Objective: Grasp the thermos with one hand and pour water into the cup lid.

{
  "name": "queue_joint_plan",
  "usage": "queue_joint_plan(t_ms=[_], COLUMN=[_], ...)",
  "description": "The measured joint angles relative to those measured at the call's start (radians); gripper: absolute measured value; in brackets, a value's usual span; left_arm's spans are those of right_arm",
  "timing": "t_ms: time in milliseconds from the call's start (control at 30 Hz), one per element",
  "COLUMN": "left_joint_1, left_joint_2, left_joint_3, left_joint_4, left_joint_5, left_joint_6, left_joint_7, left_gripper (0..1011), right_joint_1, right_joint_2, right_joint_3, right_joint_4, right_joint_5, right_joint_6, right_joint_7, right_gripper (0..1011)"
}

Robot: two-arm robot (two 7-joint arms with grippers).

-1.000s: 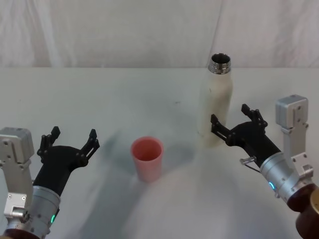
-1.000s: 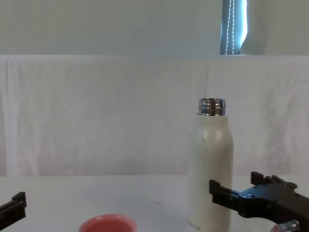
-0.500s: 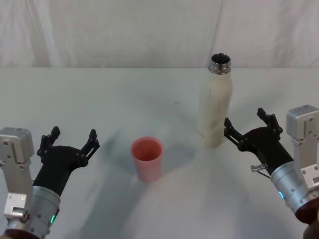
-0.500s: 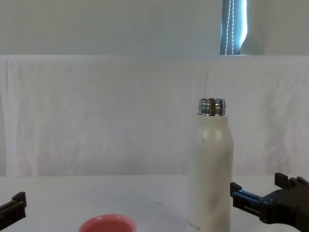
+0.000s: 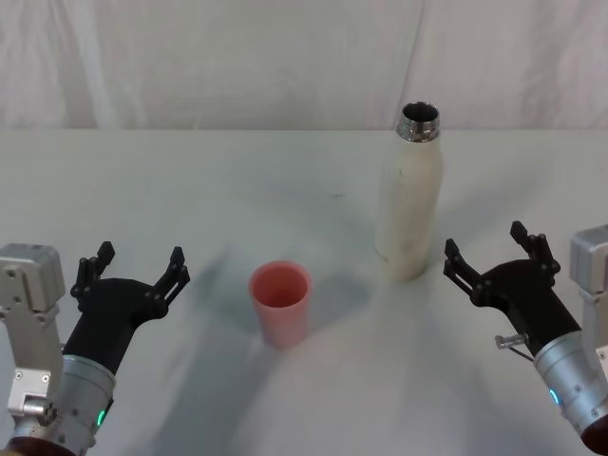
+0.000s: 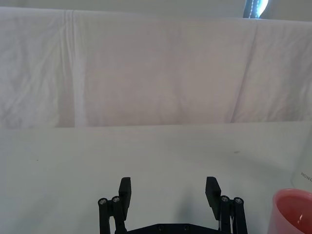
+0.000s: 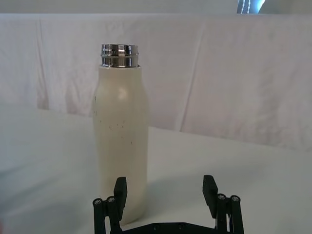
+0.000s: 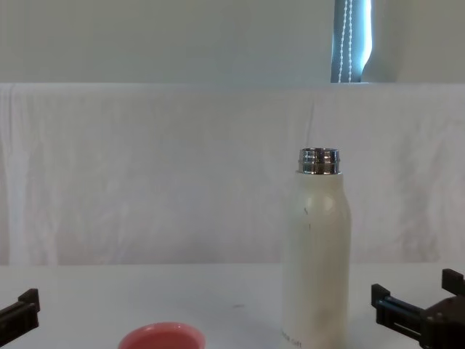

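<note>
Matt cream coating on the thermos (image 5: 408,214), faintly speckled and scuffed, with a short threaded neck of shiny bare steel. Smooth, soft-sheen coral plastic for the cup lid (image 5: 280,302), standing toward the table's near edge. Pale, matt, smooth top on the table (image 5: 190,190). Creased white cloth (image 5: 237,62) hanging behind the far edge. Matt black plastic-looking fingers on the left gripper (image 5: 133,269) and right gripper (image 5: 489,257), both spread open, with brushed silver metal housings behind.
</note>
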Motion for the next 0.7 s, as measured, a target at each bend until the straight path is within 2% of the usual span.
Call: queue_joint_plan(t_ms=[300, 700], left_joint_1=[0.0, 0.0], left_joint_2=[0.0, 0.0], left_joint_3=[0.0, 0.0], left_joint_4=[0.0, 0.0], left_joint_5=[0.0, 0.0], left_joint_6=[0.0, 0.0], left_joint_7=[0.0, 0.0], left_gripper=[1001, 1001], right_joint_1=[-0.036, -0.055], right_joint_2=[0.003, -0.011], right_joint_3=[0.011, -0.002], right_joint_4=[-0.018, 0.001], right_joint_5=[-0.009, -0.062], right_joint_6=[-0.003, -0.022], right_joint_7=[0.009, -0.005], right_gripper=[1001, 1001])
